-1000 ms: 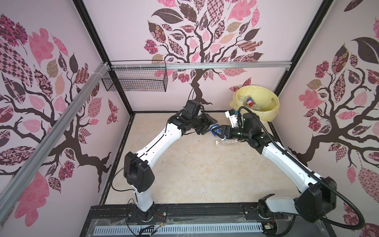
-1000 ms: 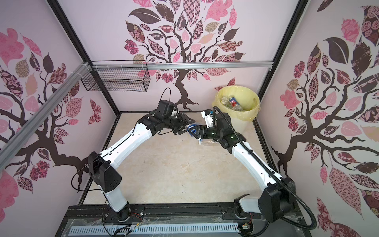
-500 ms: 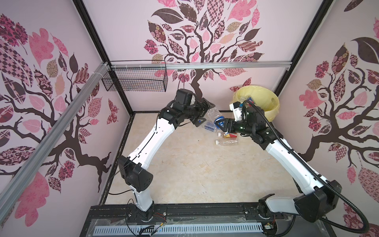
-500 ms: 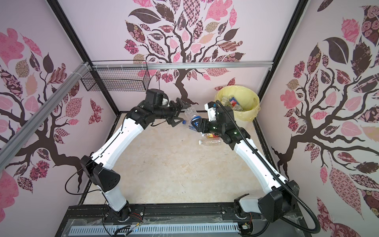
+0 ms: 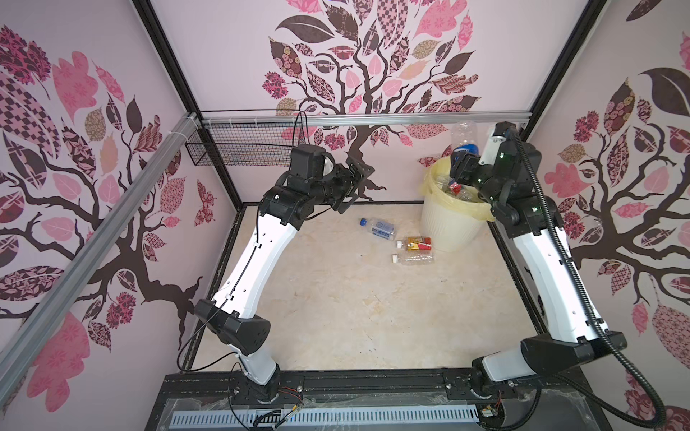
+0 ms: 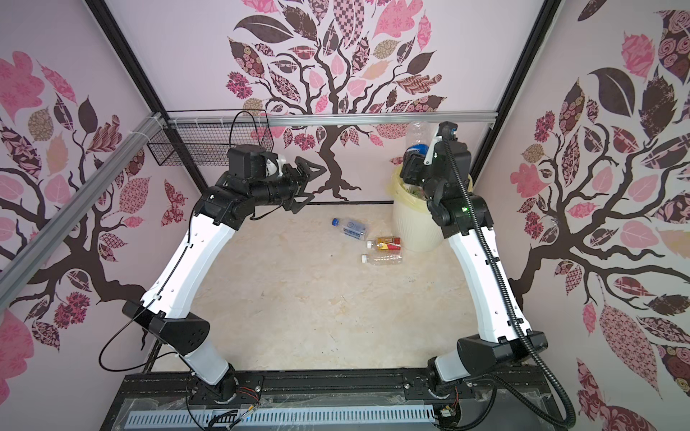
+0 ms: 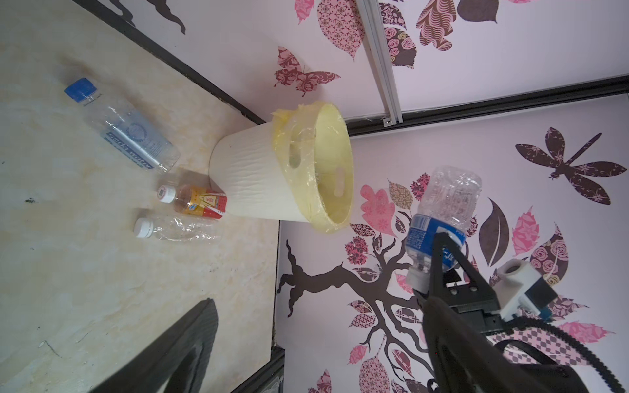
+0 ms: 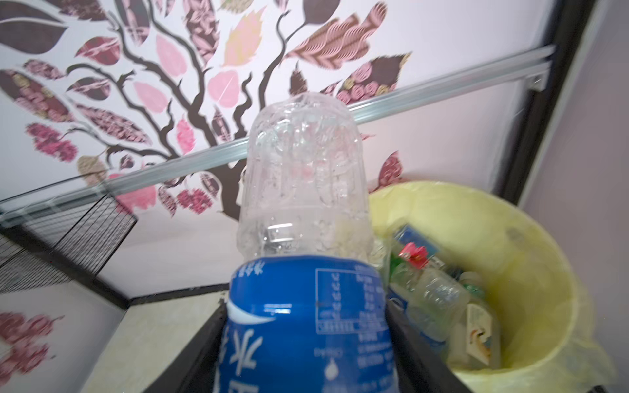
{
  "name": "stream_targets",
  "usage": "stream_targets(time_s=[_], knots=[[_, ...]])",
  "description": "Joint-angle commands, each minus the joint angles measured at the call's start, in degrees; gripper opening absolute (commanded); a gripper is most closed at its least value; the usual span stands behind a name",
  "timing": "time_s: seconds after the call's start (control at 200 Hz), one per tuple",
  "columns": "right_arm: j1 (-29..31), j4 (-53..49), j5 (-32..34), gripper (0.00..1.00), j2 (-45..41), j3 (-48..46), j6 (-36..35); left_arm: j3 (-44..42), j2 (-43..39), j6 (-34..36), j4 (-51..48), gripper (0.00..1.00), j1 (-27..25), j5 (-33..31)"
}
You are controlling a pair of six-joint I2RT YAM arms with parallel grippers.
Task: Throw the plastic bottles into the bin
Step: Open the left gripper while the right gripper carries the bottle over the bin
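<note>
My right gripper (image 5: 464,161) (image 8: 306,343) is shut on a clear plastic bottle (image 5: 463,130) (image 6: 420,130) (image 8: 303,190) (image 7: 449,200) by its blue label, held base-up over the bin's rim. The bin (image 5: 448,227) (image 6: 412,231) (image 7: 248,170) (image 8: 510,238), white, ribbed and lined with a yellow bag, holds several bottles (image 8: 432,299). Three bottles lie on the floor beside it: a blue-capped one (image 5: 379,227) (image 6: 350,227) (image 7: 126,132), a red-gold labelled one (image 5: 417,243) (image 7: 199,201) and a clear white-capped one (image 5: 413,258) (image 7: 180,230). My left gripper (image 5: 355,184) (image 6: 303,184) (image 7: 316,340) hangs open and empty, to the left.
A black wire basket (image 5: 246,149) (image 6: 201,149) hangs on the back wall at the left under an aluminium rail (image 5: 373,120). The bin stands in the back right corner against the walls.
My left gripper opened and drew back to the left; the blue-labelled bottle that was at its jaws is now in my right gripper. My right gripper rose with its bottle to above the bin.
</note>
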Motion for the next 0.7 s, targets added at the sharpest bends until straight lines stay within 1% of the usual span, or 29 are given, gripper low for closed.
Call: stream_targets(time_s=[0.0,0.085,0.125,0.155,0.21,0.23,0.28,0.39,0.49,0.695], knots=[[-2.62,-2.80,7.02,0.63,7.20,3.54,-3.18,-2.08,-2.04,1.95,-0.76,0.97,-0.04,-0.40],[-6.20,-3.95,7.51,0.67,13.46,5.44,-2.83,-4.62,-2.99,1.43,-0.13,0.97,-0.08,-0.36],[-7.30,-5.86,7.08,0.74,17.35,8.54,-2.93,-5.54,-3.46,1.24,0.04,0.97,-0.08,-0.31],[-7.78,-8.73,7.23,0.82,20.31,12.14,-2.82,-6.25,-3.73,1.22,0.04,0.97,0.00,-0.31],[-7.89,-14.85,10.22,0.96,25.25,21.24,-2.32,-7.10,-4.07,1.19,-0.27,0.97,-0.05,-0.44],[-7.82,-16.66,11.32,0.99,26.46,24.04,-1.88,-7.38,-4.24,1.28,-0.28,0.97,0.00,-0.48],[-7.86,-17.78,12.67,1.00,26.98,26.56,-1.15,-8.07,-4.52,1.46,-0.25,0.97,0.01,-0.56],[-7.85,-14.31,11.77,1.00,23.62,24.32,-1.29,-9.36,-4.45,1.46,0.19,0.97,0.03,-0.24],[-7.84,-14.17,11.07,1.00,21.75,23.97,-1.39,-9.67,-3.76,1.35,0.21,0.97,-0.07,0.29],[-6.89,-14.18,8.93,1.00,15.99,17.66,-0.41,-9.84,-3.08,1.01,-0.26,0.97,-0.59,0.18]])
